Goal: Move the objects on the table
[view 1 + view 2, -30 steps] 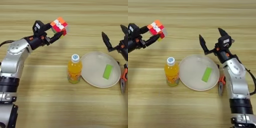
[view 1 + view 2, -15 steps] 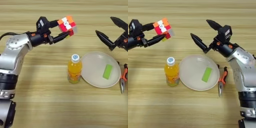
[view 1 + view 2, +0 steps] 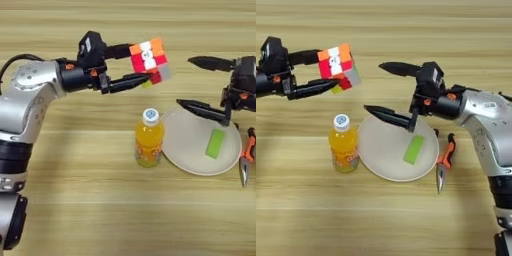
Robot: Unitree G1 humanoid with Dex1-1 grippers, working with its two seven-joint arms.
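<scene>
Left eye view: the left gripper holds the puzzle cube up, far behind the juice bottle. The right gripper, spread wide, faces it above the plate.

A multicoloured puzzle cube, tilted, with orange, red, white and grey squares showing, is held above the table between two black fingers. A small orange-juice bottle with a white cap is stood upright on the broad light-brown wood, just left of a round cream plate, whose rim is close to or touching it. A flat green rectangular block is laid slantwise on the right part of the plate. Orange-handled pliers are laid on the table just right of the plate, jaws pointing toward the near edge.
</scene>
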